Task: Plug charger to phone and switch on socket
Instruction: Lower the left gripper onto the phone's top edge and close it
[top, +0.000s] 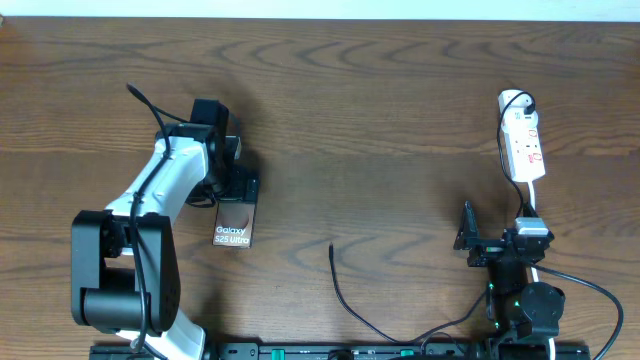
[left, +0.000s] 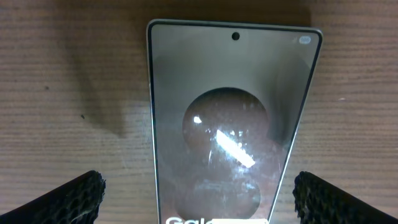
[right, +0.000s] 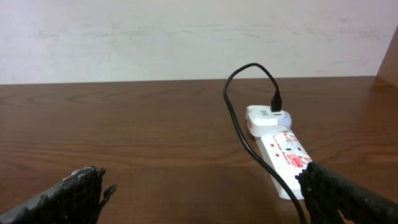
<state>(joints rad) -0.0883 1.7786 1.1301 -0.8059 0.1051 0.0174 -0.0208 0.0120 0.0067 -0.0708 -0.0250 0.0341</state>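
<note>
Phone (top: 235, 222): flat on the table (top: 380, 120), left of centre, screen up, lettered end toward the front edge. Left gripper (left: 199, 202) poised directly over it, fingers spread wide on either side of the slab, clear of both long edges, gripping nothing. Right gripper (right: 208, 196) likewise wide open and empty, raised well above the wood at the front right, facing the socket (top: 523, 145). Socket well off at the far right, with a white adapter (right: 262, 118) at its far end and the charger (top: 336, 278) lead already seated in that adapter. Plug tip (top: 332, 250) of the charger loose on the table between the two arms, well apart from the phone, touched by neither gripper.

Judged as the opening step: securing the phone, with plugging and switching both not yet done. Next, probably: close the left fingers on the phone's long edges to steady it, without skidding it across the wood. Then send the right arm for the plug tip, pinch close behind the tip for control, line up with the port on the phone's short end (port itself not visible here) and push straight in. Switch position on the socket too small to tell.
</note>
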